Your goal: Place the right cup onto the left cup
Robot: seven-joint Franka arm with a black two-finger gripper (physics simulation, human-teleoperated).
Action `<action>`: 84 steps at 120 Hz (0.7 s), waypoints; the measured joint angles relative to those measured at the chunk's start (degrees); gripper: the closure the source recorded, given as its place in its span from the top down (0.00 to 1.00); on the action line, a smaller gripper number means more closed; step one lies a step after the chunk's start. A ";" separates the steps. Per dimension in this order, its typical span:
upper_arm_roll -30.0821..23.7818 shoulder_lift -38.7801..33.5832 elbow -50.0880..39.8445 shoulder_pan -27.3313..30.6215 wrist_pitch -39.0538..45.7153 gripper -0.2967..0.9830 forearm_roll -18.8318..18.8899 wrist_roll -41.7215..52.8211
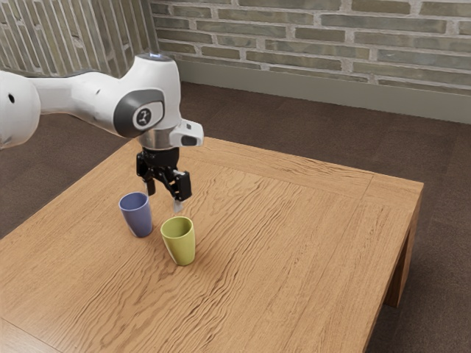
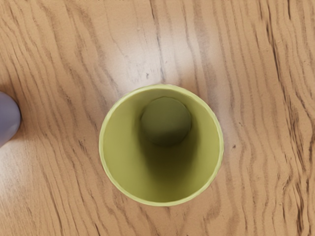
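Note:
My gripper (image 1: pixel 163 195) is open, pointing down, with a wide space between its fingertips and nothing held. It hangs above the yellow-green cup in the exterior view. The yellow-green cup (image 1: pixel 179 241) stands upright on the table, nearer the exterior view's right. The blue cup (image 1: pixel 137 215) stands upright beside it, toward the exterior view's left, with a small gap between them. Looking down from the hand, the wrist view has the yellow-green cup (image 2: pixel 114 152) with its mouth up and its inside visible. Part of the blue cup (image 2: pixel 7 118) shows at that view's edge.
Both cups rest on a wooden table (image 1: pixel 294 243), whose far edge and corner lie toward the exterior view's right. Bare wood (image 2: pixel 261 98) surrounds the yellow-green cup in the wrist view. A brick wall (image 1: pixel 316 44) rises beyond the table.

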 joint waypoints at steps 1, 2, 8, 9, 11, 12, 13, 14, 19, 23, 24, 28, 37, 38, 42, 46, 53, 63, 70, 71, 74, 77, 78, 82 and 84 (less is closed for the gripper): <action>0.00 0.15 -0.15 -0.04 0.18 0.77 -0.11 -0.02; -0.01 0.28 -0.34 -0.07 0.39 0.77 -0.24 -0.03; -0.02 0.78 -1.72 -0.08 1.79 0.77 -1.08 -0.12; -0.02 0.84 -2.02 -0.07 2.06 0.77 -1.25 -0.13; -0.02 0.95 -2.65 -0.04 2.65 0.77 -1.56 -0.16; -0.02 1.00 -2.94 -0.03 2.95 0.77 -1.70 -0.18; -0.02 1.07 -3.23 -0.02 3.24 0.77 -1.84 -0.19; -0.02 1.15 -3.51 -0.01 3.55 0.77 -1.97 -0.20; -0.02 1.72 -4.46 -0.06 5.00 0.77 -2.49 -0.26; -0.02 2.14 -4.95 -0.27 6.16 0.77 -2.80 -0.31; -0.02 2.26 -5.07 -0.32 6.45 0.77 -2.87 -0.32; -0.02 2.74 -5.43 -0.54 7.57 0.77 -3.09 -0.37; -0.02 3.75 -5.75 -1.01 9.89 0.77 -3.42 -0.47; -0.02 3.87 -5.76 -1.06 10.14 0.77 -3.44 -0.48; -0.02 4.28 -5.75 -1.18 11.15 0.77 -3.53 -0.51; -0.02 4.66 -5.72 -1.25 12.05 0.77 -3.63 -0.55; -0.02 5.31 -5.63 -1.28 13.47 0.77 -3.82 -0.60; -0.02 6.39 -5.57 -1.20 15.35 0.77 -3.99 -0.66; -0.02 7.33 -5.59 -1.10 16.49 0.77 -4.15 -0.70; -0.02 7.47 -5.59 -1.08 16.65 0.77 -4.17 -0.70; -0.01 7.87 -5.59 -1.01 17.14 0.77 -4.21 -0.72; 0.02 8.32 -5.59 -0.95 17.63 0.77 -4.25 -0.74; 0.02 8.50 -5.59 -0.92 17.80 0.77 -4.26 -0.74; 0.04 9.04 -5.60 -0.84 18.41 0.77 -4.30 -0.76; 0.05 9.21 -5.60 -0.82 18.68 0.77 -4.31 -0.77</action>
